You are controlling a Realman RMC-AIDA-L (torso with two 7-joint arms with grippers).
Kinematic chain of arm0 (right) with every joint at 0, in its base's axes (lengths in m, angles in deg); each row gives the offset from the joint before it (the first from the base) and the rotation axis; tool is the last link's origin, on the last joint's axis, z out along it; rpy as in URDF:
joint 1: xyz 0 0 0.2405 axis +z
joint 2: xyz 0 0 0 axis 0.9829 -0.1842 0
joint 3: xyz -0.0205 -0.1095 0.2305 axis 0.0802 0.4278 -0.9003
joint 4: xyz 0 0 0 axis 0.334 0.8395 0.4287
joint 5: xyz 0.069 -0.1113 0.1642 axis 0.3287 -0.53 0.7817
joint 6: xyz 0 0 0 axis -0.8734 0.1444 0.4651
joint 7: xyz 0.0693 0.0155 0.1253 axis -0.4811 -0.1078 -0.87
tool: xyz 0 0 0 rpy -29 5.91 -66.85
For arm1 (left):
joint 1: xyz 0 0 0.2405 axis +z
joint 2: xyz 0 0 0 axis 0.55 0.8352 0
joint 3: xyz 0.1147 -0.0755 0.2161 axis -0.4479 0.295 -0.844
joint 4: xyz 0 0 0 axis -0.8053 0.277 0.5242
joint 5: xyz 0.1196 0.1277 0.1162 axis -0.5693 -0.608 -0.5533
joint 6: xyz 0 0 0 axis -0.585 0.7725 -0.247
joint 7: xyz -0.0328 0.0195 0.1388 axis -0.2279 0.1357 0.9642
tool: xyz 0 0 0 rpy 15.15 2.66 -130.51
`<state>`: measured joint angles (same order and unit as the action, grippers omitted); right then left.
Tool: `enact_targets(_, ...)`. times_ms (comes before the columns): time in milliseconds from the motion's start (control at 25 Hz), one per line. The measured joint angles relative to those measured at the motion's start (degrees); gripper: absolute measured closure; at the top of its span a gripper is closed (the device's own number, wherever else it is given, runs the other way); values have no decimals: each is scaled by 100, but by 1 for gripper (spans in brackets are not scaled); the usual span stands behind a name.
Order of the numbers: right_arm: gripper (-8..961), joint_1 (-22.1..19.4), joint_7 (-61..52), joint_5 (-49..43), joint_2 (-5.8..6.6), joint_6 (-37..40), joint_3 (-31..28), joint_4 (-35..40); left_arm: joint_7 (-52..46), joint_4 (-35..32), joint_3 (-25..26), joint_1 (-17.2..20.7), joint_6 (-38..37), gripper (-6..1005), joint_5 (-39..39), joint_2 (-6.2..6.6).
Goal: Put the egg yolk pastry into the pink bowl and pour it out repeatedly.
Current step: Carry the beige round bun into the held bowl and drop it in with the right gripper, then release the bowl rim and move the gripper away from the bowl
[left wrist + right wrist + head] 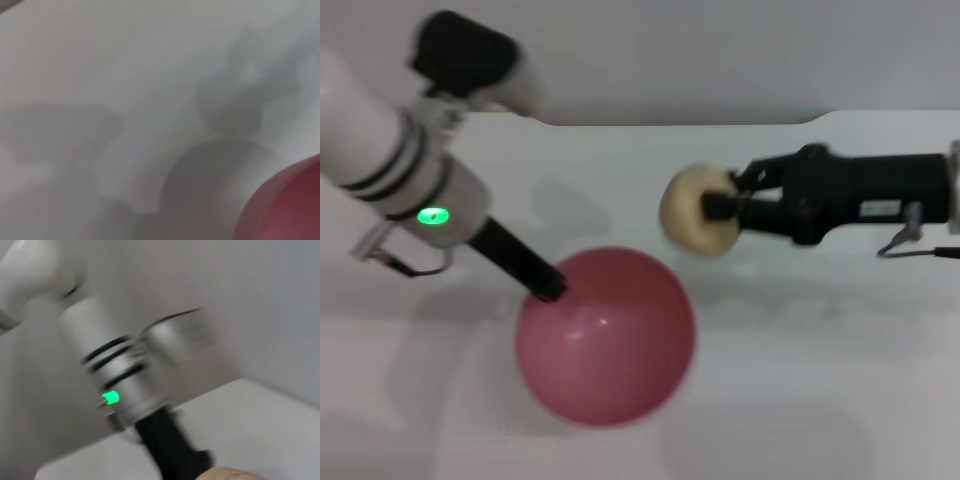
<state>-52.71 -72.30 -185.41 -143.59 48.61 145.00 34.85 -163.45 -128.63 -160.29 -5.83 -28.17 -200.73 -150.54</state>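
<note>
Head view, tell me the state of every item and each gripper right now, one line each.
pink bowl: held at its rim by the left gripper, its open inside facing the camera.
egg yolk pastry: held off the table, beside the bowl.
left gripper: shut on the bowl's rim.
right gripper: shut on the pastry.

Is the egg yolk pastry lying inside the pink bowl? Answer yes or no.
No: in the head view the right gripper holds the egg yolk pastry in the air, up and to the right of the pink bowl.
</note>
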Motion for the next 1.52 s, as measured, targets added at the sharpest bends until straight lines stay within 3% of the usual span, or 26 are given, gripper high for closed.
enact_targets(240,693,542,-396,-1076,-75,-61,753,70,-152,232,-649,-464,190,1001,13,-51)
enact_targets(480,745,881,-1011,-1620,-91,-514,1615,65,-181,241,-705,-585,228,1000,43,-55)
enact_targets(760,565,912,-1235,-1752,-87,-454,1597,255,-189,243,-699,-595,231,1001,9,-52)
enact_targets(920,467,768,-1391,-1732,-89,-408,1213,470,-191,248,-742,-593,255,1000,12,-50)
enact_targets(1280,473,198,-1476,-1468,-109,-300,-621,604,-376,515,-1570,-587,900,1000,52,-84)
enact_targets(1520,473,21,-1476,-1465,-116,-255,-1311,572,-548,544,-1878,-571,1180,984,63,-90)
